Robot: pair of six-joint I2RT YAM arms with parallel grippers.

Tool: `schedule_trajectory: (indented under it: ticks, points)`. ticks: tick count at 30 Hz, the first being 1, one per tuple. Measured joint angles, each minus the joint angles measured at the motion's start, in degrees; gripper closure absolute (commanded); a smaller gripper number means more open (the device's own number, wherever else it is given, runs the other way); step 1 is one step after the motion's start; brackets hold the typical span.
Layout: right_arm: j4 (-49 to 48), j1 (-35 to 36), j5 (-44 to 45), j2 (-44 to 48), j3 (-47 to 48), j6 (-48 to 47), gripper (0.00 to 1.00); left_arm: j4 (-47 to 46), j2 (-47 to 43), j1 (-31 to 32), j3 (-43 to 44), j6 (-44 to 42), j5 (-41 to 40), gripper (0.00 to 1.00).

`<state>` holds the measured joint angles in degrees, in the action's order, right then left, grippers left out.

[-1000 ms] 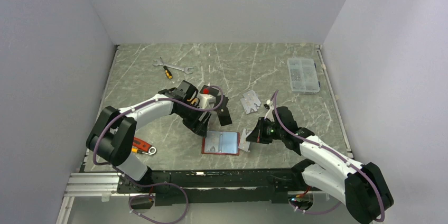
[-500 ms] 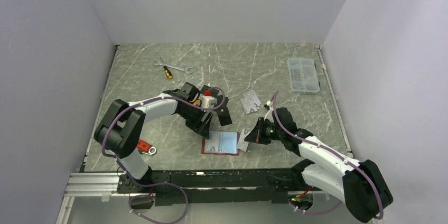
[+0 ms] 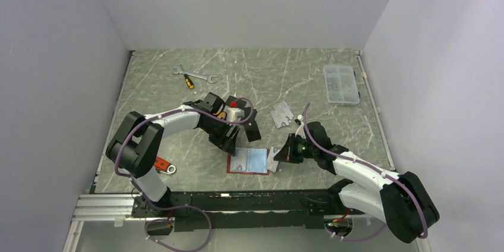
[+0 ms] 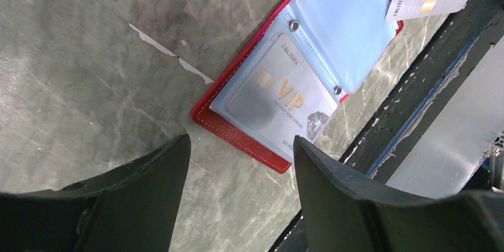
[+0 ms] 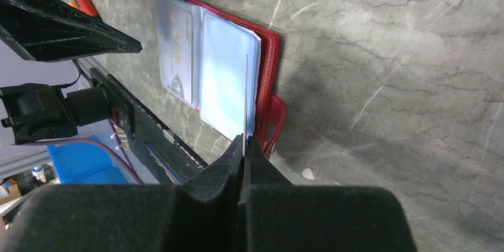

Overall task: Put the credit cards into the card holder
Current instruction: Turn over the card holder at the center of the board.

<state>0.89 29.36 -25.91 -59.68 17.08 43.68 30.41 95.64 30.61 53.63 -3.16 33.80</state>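
The card holder [image 3: 238,170] lies open near the table's front edge, dark red with clear sleeves [image 4: 342,26]. A silver-grey VIP card [image 4: 279,94] sits in its left sleeve. My right gripper [image 3: 283,153] is shut on another silver credit card [image 3: 274,158], seen edge-on in the right wrist view as a thin line [image 5: 245,97] standing over the holder's right sleeve [image 5: 226,79]. My left gripper [image 3: 229,140] hovers open just behind the holder's left edge [image 4: 238,136], nothing between its fingers. Loose silver cards [image 3: 282,113] and black cards [image 3: 253,129] lie further back.
A clear compartment box [image 3: 341,84] stands at the back right. A wrench and screwdriver [image 3: 191,77] lie at the back left, a red-handled tool [image 3: 160,164] at the front left. The black front rail [image 4: 416,85] runs just beyond the holder.
My right gripper has edged left with its card, closer over the holder's right side. The left arm shifted its elbow earlier and now holds nearly still.
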Motion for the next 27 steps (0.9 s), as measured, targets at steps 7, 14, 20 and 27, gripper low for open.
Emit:
schedule_trajectory:
  ticks: [7, 14, 20, 27]
  points:
    - [0.44, 0.11, 0.07, 0.24, 0.0, -0.55, 1.0, 0.0, 0.0, 0.0, 0.0, -0.09, -0.15, 0.31]
    - [1.9, 0.11, 0.2, 0.87, 0.0, -1.46, 1.0, 0.04, 0.0, 0.0, 0.0, -0.17, -0.2, 0.32]
    - [2.16, 0.15, 0.15, 0.98, 0.0, -1.68, 1.0, 0.04, 0.0, 0.0, 0.0, -0.17, -0.22, 0.32]
    - [2.75, 0.15, 0.17, 1.81, 0.0, -1.77, 1.0, 0.04, 0.0, 0.0, 0.0, -0.15, -0.22, 0.32]
